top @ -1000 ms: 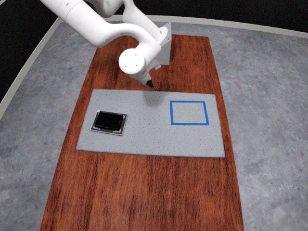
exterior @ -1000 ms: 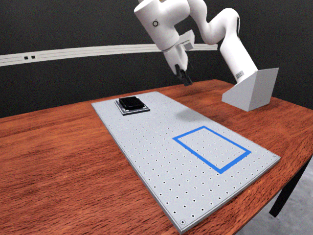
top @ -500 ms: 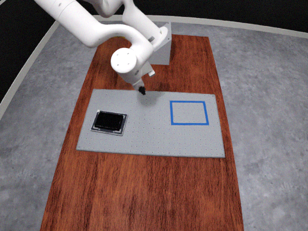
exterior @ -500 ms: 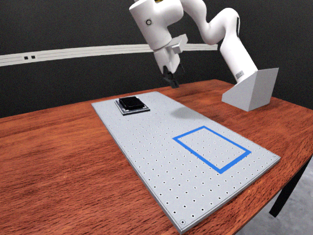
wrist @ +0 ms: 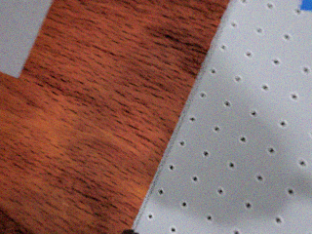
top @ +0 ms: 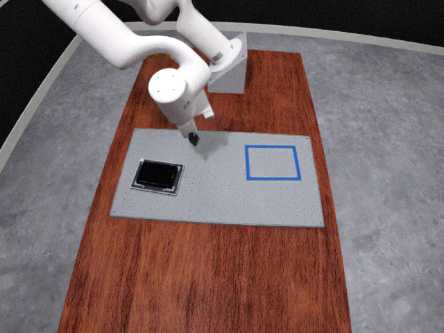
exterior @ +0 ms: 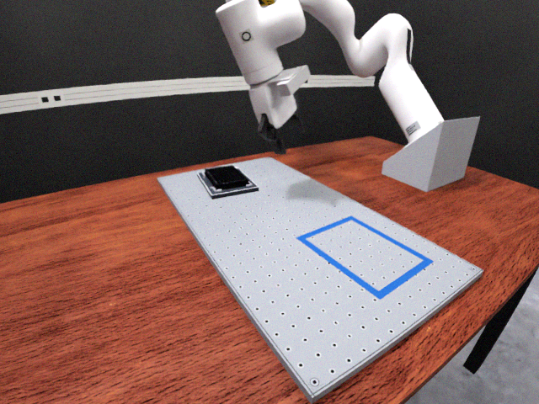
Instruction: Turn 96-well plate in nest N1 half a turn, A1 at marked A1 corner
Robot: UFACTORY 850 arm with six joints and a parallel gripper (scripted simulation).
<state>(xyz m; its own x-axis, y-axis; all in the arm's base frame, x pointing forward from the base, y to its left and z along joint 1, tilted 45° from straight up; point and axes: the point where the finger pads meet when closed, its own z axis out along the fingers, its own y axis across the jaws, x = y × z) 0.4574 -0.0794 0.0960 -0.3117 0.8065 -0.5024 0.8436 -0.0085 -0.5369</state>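
Open wide, the jaws (top: 193,138) (exterior: 281,138) hang above the perforated board (top: 215,200) (exterior: 269,278) (wrist: 273,132), near its arm-side edge. Well apart, the black plate (top: 156,174) (exterior: 225,176) sits in its nest (top: 139,186) (exterior: 235,192), inside the board's edges, away from the blue outline (top: 274,178) (exterior: 339,266) (wrist: 307,5).

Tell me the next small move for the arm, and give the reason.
Probably carry the open end effector across toward the black well plate, staying high. The plate sits in its nest near the pegboard's far end from the blue outline, while the fingers hang off to one side, above board height, holding nothing.
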